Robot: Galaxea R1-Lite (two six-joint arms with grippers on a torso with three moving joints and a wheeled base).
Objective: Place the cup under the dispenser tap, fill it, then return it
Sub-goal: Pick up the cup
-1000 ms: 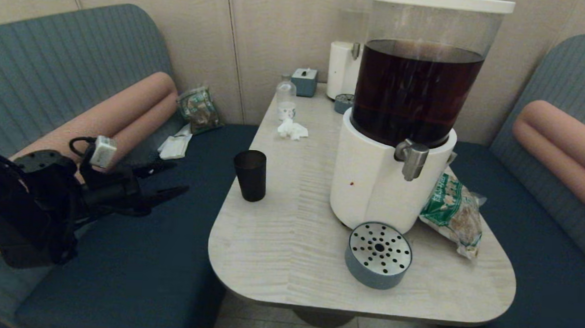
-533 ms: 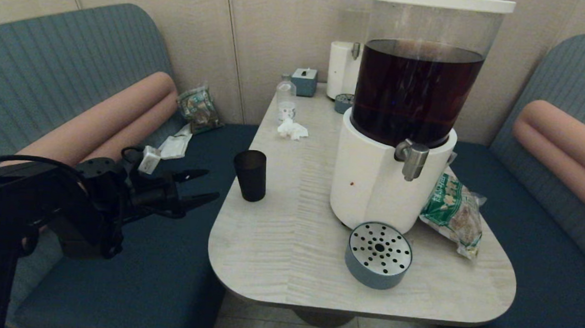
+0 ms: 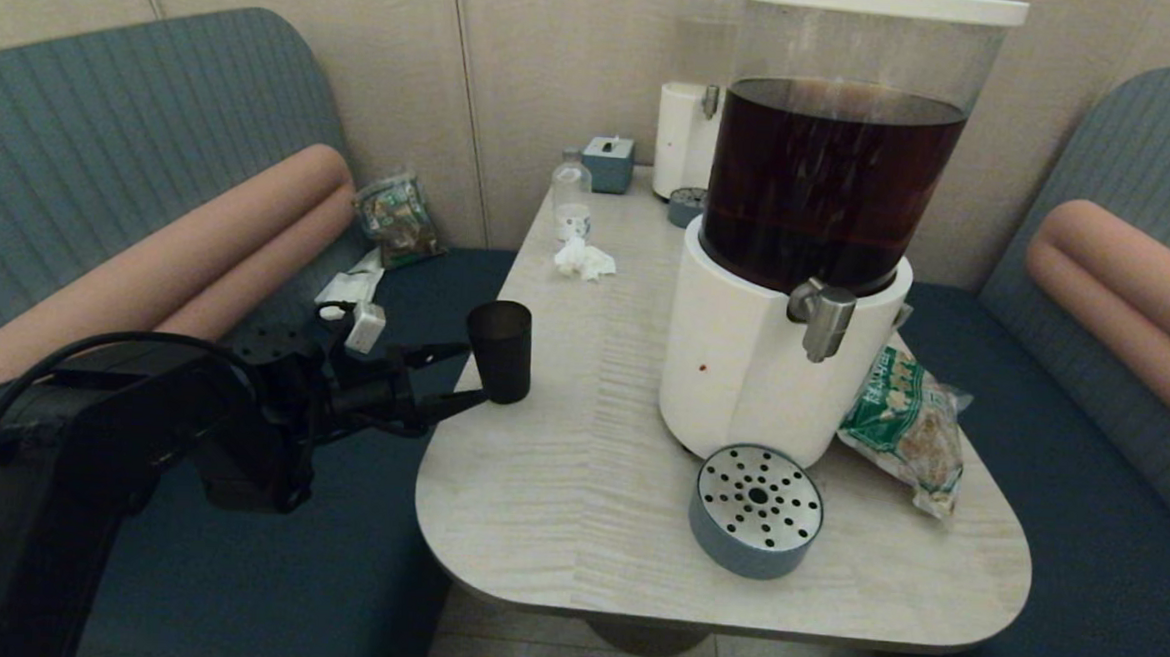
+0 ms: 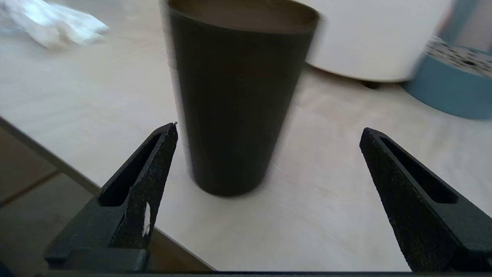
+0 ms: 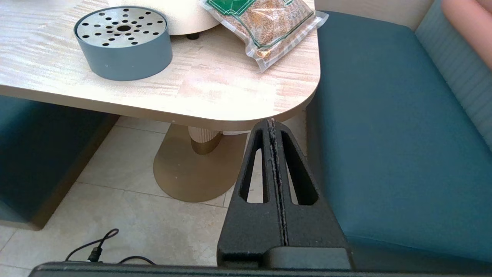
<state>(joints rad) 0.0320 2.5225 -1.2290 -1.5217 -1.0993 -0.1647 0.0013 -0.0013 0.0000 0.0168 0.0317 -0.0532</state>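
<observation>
Left wrist view puts you right at the grasp: your left gripper [image 4: 269, 130] has its jaws spread wide at the table edge, with the cup [image 4: 238, 96] standing upright just ahead of them, nearer one fingertip [image 4: 167, 134] than the other, and nothing is pinched yet. From the head view the cup [image 3: 500, 350] sits near the left edge of the table [image 3: 575, 528], well apart from the dispenser tap [image 3: 824, 319], which juts from the white base of the big dispenser [image 3: 810, 240] of dark liquid. The round drip tray [image 3: 756, 511] lies near the front of that base, not squarely under the spout. So you have only the approach nearly done; gripping, carrying under the tap, filling and returning all remain. Your right gripper [image 5: 273, 127] hangs parked below the table corner, fingers pressed together.
</observation>
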